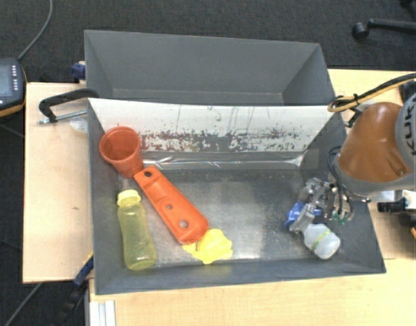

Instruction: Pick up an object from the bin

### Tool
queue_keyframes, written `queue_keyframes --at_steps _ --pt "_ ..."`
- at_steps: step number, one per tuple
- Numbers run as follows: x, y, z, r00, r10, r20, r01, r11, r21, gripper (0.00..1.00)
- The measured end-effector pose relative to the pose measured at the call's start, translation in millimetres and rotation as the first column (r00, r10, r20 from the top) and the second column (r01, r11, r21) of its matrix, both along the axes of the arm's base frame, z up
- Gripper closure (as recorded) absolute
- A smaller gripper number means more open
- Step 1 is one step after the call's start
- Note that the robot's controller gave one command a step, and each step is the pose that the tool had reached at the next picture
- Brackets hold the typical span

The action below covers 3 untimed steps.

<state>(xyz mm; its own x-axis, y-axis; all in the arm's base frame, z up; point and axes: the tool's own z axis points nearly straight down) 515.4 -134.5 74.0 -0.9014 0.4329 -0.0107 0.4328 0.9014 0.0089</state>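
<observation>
The grey bin (194, 66) holds only a few things, and they lie well apart in two groups. The arm (370, 148), with its orange cover, reaches in over the right wall. Its tool (321, 208) is low in the right front corner, close to the floor of the bin.

On the left side, the largest thing is a long flat orange paddle (170, 206) with holes, lying slantwise. Beside it, along the left wall, lies a pale yellow bottle (135, 233) on its side. An orange cup (121, 149) is in the back left corner, touching the upper end of the paddle. A small yellow lump (211, 245) touches the lower end of the paddle. All these are far from the tool.

The thing of the task seems to be a small whitish round piece (323, 242), perhaps a cap or a little bottle. It lies just under the tool and in front of it, near the right wall. At the left of the tool there is also a small blue bit (295, 216). It cannot be told whether this belongs to the tool or is a loose thing.

Whether the tool is wide or narrow cannot be told from this view, nor whether it has the whitish piece.

The step in hand is probably the grasp itself, at the bottom of the reach. The next move calls for a firm closing round the whitish piece and then a straight lift. The wall is near, so a round piece could roll away against it.
</observation>
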Motion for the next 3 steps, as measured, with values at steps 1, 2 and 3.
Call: queue_keyframes --at_steps 1,2,3 --pt "-0.4 0.1 4.7 1.0 0.0 -0.001 0.0 1.0 0.0 1.0" --pt "-1.7 0.0 15.8 1.0 0.0 -0.005 0.0 1.0 0.001 1.0" --pt "-1.9 0.1 37.6 1.0 0.0 -0.004 0.0 1.0 0.001 1.0"
